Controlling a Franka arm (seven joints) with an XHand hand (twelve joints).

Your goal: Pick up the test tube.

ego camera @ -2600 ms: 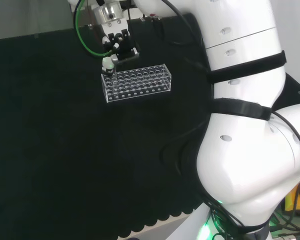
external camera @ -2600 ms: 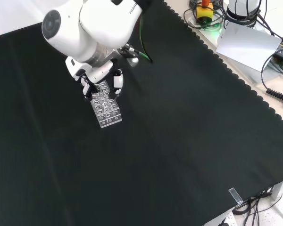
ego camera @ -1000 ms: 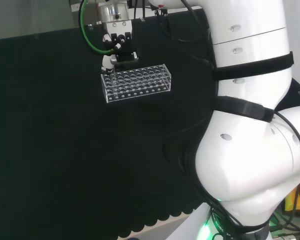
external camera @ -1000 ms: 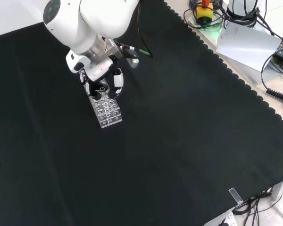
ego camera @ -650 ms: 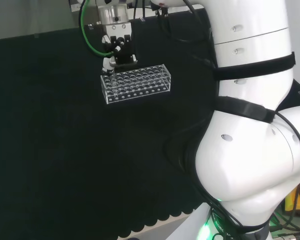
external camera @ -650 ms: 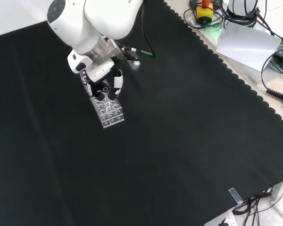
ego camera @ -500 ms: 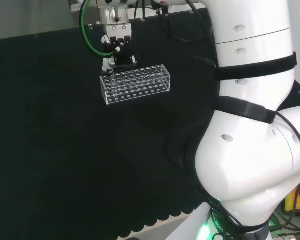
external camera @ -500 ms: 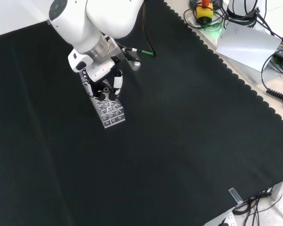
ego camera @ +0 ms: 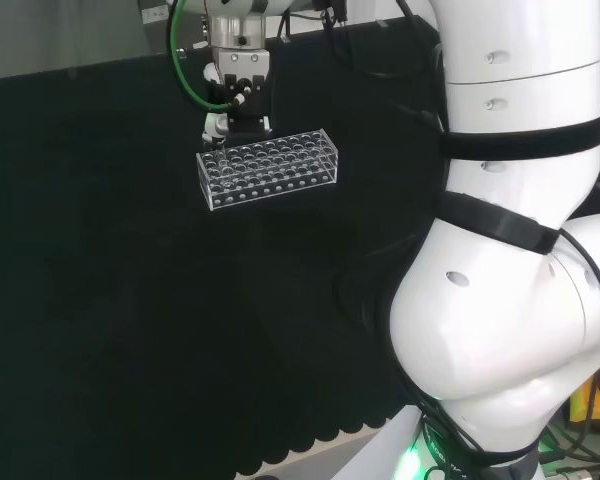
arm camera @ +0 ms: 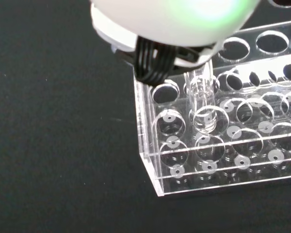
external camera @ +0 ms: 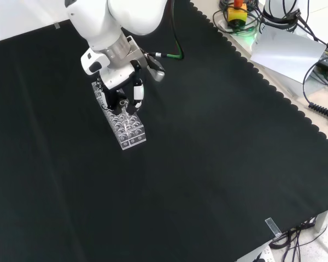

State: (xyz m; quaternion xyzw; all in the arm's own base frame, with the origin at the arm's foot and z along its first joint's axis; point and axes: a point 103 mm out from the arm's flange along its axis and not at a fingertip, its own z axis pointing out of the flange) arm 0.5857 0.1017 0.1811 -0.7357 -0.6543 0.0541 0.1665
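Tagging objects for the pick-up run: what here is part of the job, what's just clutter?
Job:
- test tube, upright in the rack
- clear rack
- hand, at the rack's end

Clutter:
- white sheet
- cables off the black cloth
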